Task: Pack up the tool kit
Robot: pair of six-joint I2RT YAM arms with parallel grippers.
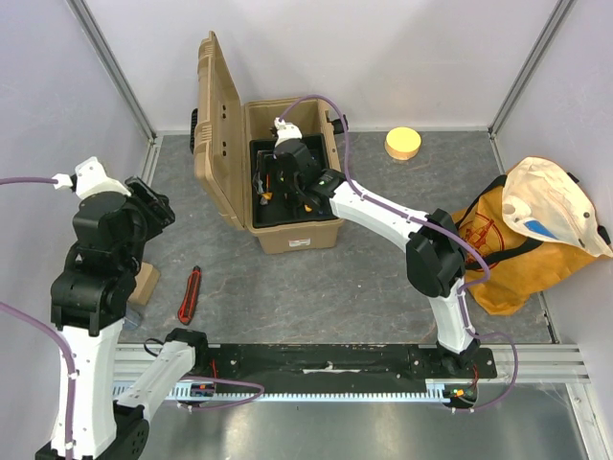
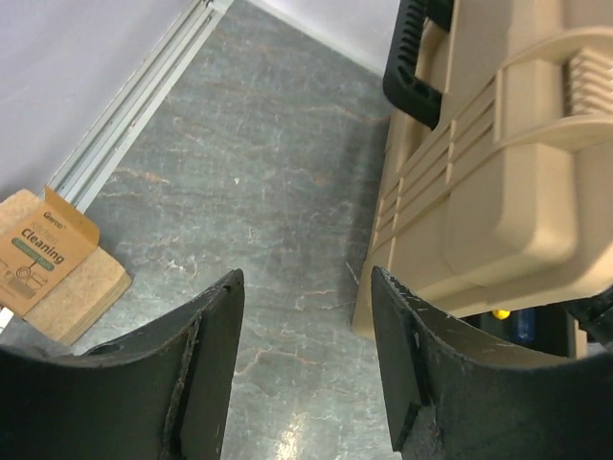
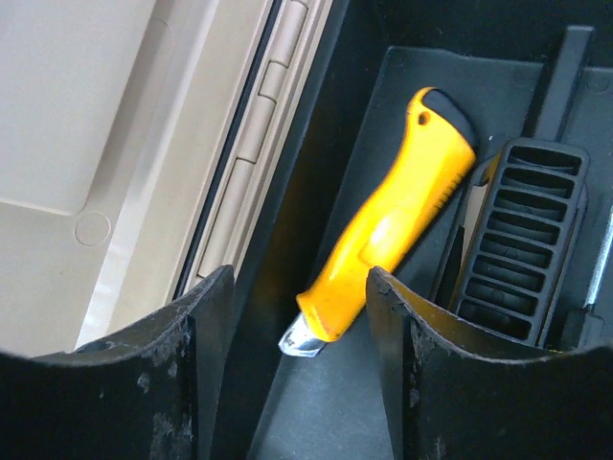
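Right claw (image 3: 299,287) stands apart above yellow knife (image 3: 393,211) in black tray (image 3: 316,412); left claw (image 2: 306,287) apart over table (image 2: 239,192).

Tan toolbox (image 1: 292,233) stands open (lid upright); yellow knife (image 3: 393,216) lies in its black tray (image 3: 383,105); red knife (image 1: 190,294) lies outside.

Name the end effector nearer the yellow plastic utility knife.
Right: the right end effector hovers just above the knife in the tan plastic toolbox; the left end effector sits outside its lid.
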